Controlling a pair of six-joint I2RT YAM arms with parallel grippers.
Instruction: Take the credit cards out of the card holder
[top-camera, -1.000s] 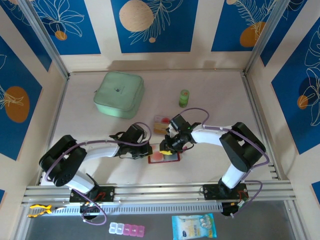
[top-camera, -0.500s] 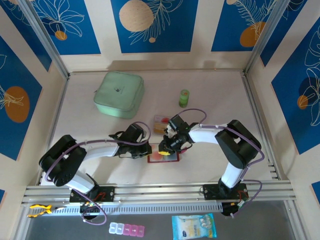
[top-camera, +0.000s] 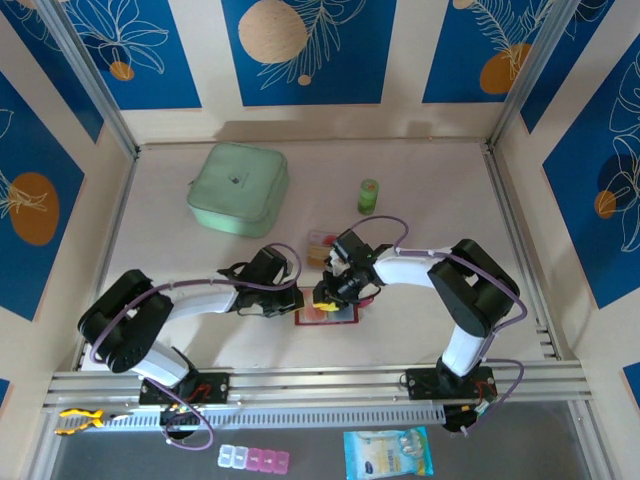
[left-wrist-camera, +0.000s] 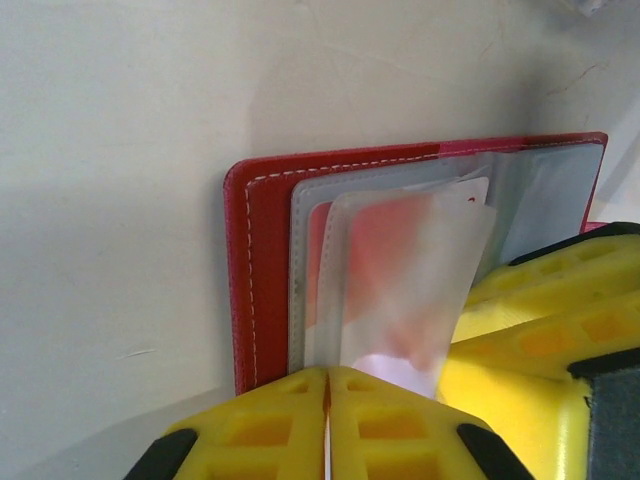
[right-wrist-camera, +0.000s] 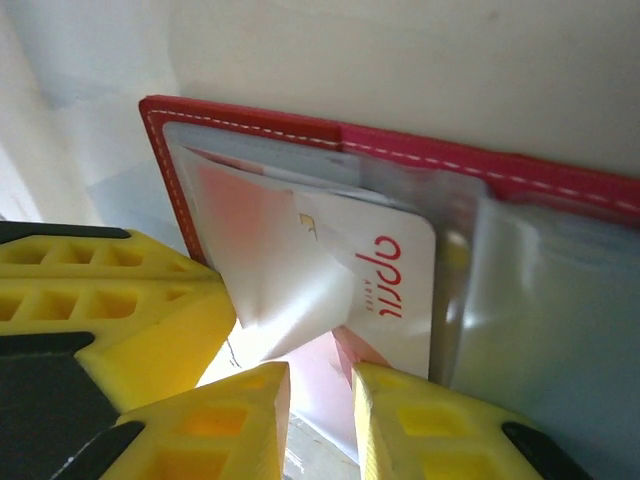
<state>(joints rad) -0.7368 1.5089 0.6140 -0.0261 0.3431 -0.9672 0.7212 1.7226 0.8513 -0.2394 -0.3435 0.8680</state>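
The red card holder (top-camera: 337, 316) lies open on the table between both grippers, its grey inside and clear pockets up (left-wrist-camera: 262, 280) (right-wrist-camera: 420, 150). A red-and-white credit card (right-wrist-camera: 385, 290) sits in a pocket, and a clear sleeve (left-wrist-camera: 400, 290) is lifted over it. My left gripper (top-camera: 297, 298) is shut, its tips (left-wrist-camera: 327, 385) meeting over the holder's left edge. My right gripper (top-camera: 325, 297) hovers over the same end, its jaws (right-wrist-camera: 320, 400) a narrow gap apart with the card's lower edge showing between them. More orange-tan cards (top-camera: 320, 245) lie on the table behind the holder.
A pale-green square pouch (top-camera: 238, 188) sits at the back left and a small green cylinder (top-camera: 368, 196) at the back centre. A metal rail (top-camera: 320, 385) runs along the near edge. Panel walls close the table on three sides.
My right gripper has crept a little to the left over the holder. The left arm and the holder have stayed put.
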